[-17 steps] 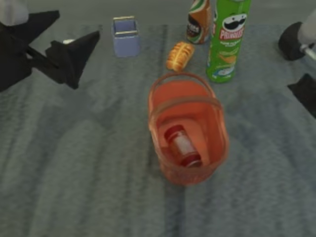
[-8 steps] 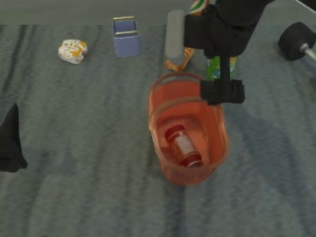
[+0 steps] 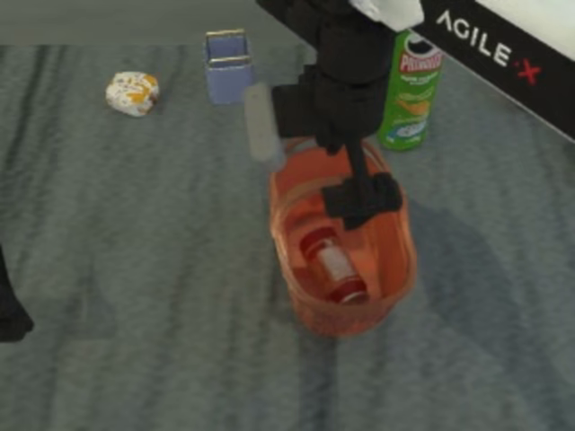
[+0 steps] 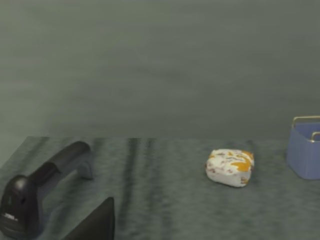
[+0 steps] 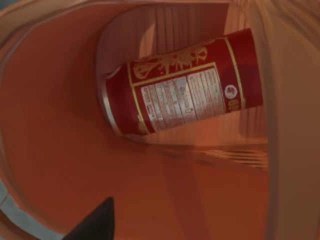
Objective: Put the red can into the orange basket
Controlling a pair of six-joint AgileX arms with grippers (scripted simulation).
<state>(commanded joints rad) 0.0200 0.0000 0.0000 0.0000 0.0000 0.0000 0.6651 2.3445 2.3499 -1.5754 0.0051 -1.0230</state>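
The red can (image 3: 332, 268) lies on its side at the bottom of the orange basket (image 3: 402, 269), which stands mid-table. In the right wrist view the can (image 5: 185, 90) rests free against the basket's inner wall (image 5: 60, 140). My right gripper (image 3: 362, 197) hangs open over the basket's far half, just above the can and apart from it. Only one of its dark fingers (image 5: 97, 222) shows, with nothing held. My left gripper (image 3: 7, 310) sits at the table's left edge, open, one finger (image 4: 97, 225) showing.
A tall green tube (image 3: 411, 90) stands behind the basket on the right. A blue-grey box (image 3: 229, 65) and a white-orange packet (image 3: 133, 92) lie at the back left. The left wrist view also shows a black handheld scanner (image 4: 40, 185).
My right arm has swung in from the right and come down over the basket. My left arm has drawn back to the lower left edge. The can has stayed in the basket.
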